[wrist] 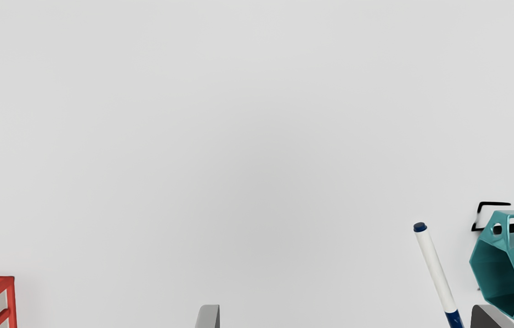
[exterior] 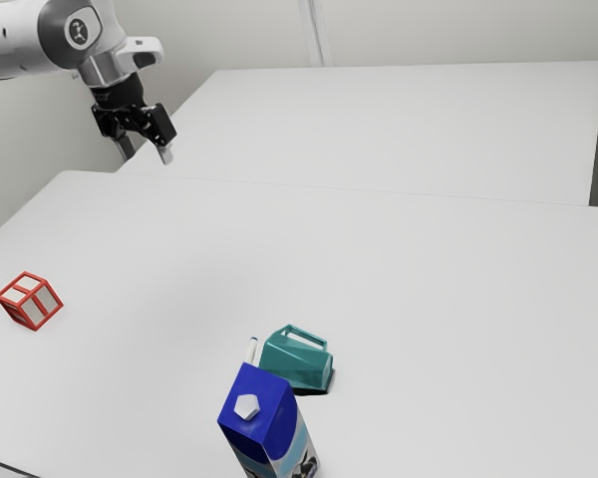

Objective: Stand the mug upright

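Carefully, the gripper (exterior: 148,152), jaws spread at the exterior view's upper left, should approach the tipped mug (exterior: 295,360) at lower centre, clear of the carton (exterior: 275,418), before rotating it mouth-up.

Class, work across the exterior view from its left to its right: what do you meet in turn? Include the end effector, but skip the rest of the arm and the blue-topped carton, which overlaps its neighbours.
Red-framed cube → end effector → white marker → teal mug
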Controlling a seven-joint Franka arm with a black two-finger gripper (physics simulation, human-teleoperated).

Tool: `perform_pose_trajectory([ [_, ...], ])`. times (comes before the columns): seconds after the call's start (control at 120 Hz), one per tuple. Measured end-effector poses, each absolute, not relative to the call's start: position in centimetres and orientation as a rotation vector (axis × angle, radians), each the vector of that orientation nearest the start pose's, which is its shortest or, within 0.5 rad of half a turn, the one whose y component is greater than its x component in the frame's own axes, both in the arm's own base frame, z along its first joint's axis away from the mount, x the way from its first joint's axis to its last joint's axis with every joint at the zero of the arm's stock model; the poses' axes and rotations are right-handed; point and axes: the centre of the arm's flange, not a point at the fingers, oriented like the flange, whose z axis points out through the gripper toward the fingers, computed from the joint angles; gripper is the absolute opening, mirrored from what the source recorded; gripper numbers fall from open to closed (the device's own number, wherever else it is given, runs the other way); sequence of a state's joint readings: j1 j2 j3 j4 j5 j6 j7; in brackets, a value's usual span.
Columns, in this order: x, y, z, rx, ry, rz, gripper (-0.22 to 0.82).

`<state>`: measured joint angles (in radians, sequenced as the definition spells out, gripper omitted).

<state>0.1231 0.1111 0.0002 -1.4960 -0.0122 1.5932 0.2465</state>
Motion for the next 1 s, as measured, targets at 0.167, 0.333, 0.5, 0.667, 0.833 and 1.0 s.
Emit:
perform_pose_trajectory([
  [0.167,58.6,7.2,59.8,-3.151,0.2,0.017,0.6],
  [0.333,58.5,7.1,59.5,-3.153,0.207,0.024,0.6],
  [0.5,57.3,5.8,57.8,-3.207,0.224,0.082,0.6],
  [0.667,54.8,4.5,56.0,-3.32,0.219,0.142,0.6],
  [0.833,52.5,2.6,52.5,-3.428,0.203,0.199,0.6],
  [1.0,51.1,0.4,47.5,-3.516,0.202,0.289,0.6],
])
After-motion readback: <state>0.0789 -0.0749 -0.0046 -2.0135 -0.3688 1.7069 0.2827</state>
